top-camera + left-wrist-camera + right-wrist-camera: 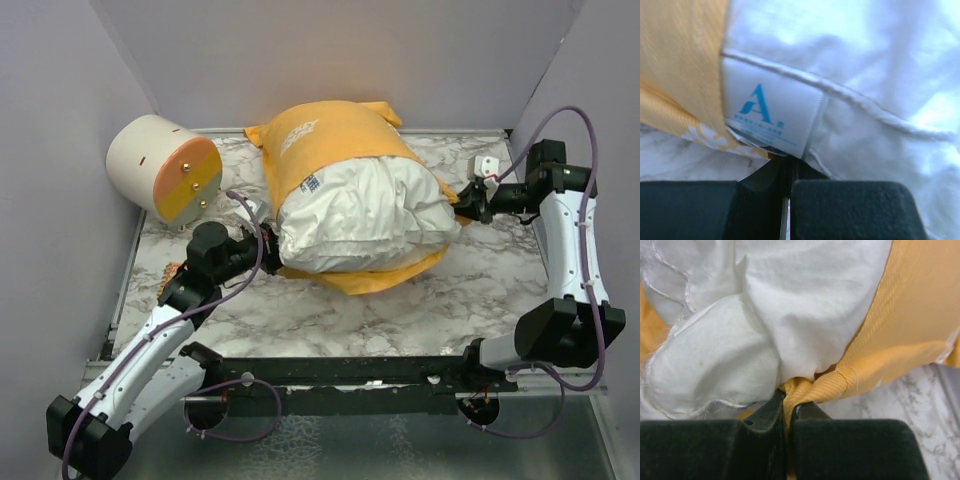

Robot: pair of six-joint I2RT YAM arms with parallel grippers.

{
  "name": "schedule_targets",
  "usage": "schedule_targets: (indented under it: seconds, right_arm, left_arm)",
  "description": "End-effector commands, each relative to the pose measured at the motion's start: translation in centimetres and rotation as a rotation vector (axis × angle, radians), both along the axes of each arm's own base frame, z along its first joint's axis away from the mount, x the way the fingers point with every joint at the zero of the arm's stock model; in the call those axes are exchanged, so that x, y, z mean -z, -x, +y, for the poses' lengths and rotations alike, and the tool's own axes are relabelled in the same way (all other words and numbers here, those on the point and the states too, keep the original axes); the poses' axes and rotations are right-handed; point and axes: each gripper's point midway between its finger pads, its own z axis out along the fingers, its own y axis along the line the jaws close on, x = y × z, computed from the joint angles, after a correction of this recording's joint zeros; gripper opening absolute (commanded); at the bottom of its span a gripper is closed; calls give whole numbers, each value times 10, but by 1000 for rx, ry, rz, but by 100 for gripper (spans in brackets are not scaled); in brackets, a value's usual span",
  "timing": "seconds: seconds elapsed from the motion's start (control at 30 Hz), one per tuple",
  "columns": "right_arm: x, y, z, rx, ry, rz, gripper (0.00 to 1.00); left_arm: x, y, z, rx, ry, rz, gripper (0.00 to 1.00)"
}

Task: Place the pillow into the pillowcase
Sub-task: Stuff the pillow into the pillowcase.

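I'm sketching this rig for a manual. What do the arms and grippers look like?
The left arm and right arm each have smooth white shell links between chunky black joints. A thin lilac cable loops along each arm. The left gripper and right gripper have blocky black fingers with a matte, felt-like surface. No markings are readable.

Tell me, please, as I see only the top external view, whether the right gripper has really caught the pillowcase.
Observer: Yes, the right gripper is shut on a bunched fold of the orange pillowcase hem, right under the pillow.
Operator: What is the left gripper pinching, please?
Observer: It is shut where the pillowcase's patterned hem runs in, beside a white label printed with a blue A; whether the label is pinched too is unclear.
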Motion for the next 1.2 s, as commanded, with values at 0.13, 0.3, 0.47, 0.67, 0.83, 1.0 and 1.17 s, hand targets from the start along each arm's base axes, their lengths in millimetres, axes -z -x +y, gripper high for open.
schedule_targets:
  seconds: [0.13, 0.3, 0.47, 0.67, 0.83, 1.0, 1.17]
  right_arm:
    - [-199, -13, 32, -71, -341, -229, 0]
    - [-270, -14, 47, -87, -420, -217, 0]
    - [-313, 5, 77, -136, -489, -229, 0]
    - [-325, -91, -54, 280, -590, -184, 0]
    - [-311, -68, -23, 120, -508, -132, 0]
    - [-334, 62, 103, -319, -464, -145, 0]
    - [-348, 6, 19, 20, -458, -240, 0]
  left_arm:
    - [-220, -51, 25, -218, 10, -510, 0]
    - [-314, -99, 34, -366, -20, -617, 0]
    - [-371, -149, 41, -403, 44, -647, 0]
    - [-418, -93, -26, 4, 316, -641, 0]
    - [-424, -76, -17, -49, 319, -665, 0]
    - [-446, -174, 45, -329, 392, -658, 0]
    - [-476, -149, 3, -102, 513, -677, 0]
